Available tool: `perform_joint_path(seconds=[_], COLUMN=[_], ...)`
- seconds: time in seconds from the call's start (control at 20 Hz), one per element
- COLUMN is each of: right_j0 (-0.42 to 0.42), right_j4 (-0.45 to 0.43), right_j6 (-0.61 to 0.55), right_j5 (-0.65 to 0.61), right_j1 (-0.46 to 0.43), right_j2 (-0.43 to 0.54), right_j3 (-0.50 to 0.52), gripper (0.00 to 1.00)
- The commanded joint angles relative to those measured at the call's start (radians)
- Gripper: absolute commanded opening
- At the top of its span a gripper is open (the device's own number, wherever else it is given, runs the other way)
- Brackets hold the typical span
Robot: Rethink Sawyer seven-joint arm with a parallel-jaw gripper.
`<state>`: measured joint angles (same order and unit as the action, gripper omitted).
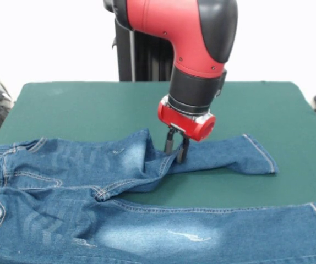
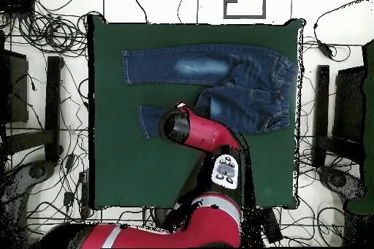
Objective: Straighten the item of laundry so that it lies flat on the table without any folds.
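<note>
The item of laundry (image 1: 75,181), a pair of blue jeans with faded patches, lies on the green table (image 1: 92,104) with its waist at the left of the front view. Its near leg (image 1: 229,228) stretches out flat to the right. The far leg (image 1: 229,154) is creased and bunched near the crotch. My gripper (image 1: 176,149) stands down on that crease, its fingers (image 1: 170,144) parted astride a ridge of denim. In the overhead view the jeans (image 2: 219,78) show with the short leg's hem (image 2: 150,120) at the left. There the red wrist (image 2: 179,125) hides the gripper.
Bare green felt (image 2: 124,166) lies between the jeans and the robot's side of the table. The arm's elbow (image 2: 225,169) hangs over the table's lower middle. Cables (image 2: 51,31) and black stands (image 2: 52,100) surround the table on the floor.
</note>
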<state>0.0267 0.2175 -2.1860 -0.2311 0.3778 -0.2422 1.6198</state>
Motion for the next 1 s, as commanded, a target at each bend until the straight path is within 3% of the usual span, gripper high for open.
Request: perform_joint_path(seconds=[0.05,0.75,1.0], right_j0=[0.049,0.05,0.065], right_j4=[-0.029,-0.012,0.038], right_j6=[-0.134,-0.144,-0.193], right_j5=[0.065,0.069,0.047], right_j1=[-0.056,-0.054,-0.054], right_j2=[0.076,0.076,0.065], right_j3=[0.067,0.071,0.055], gripper=[0.0,0.0,0.0])
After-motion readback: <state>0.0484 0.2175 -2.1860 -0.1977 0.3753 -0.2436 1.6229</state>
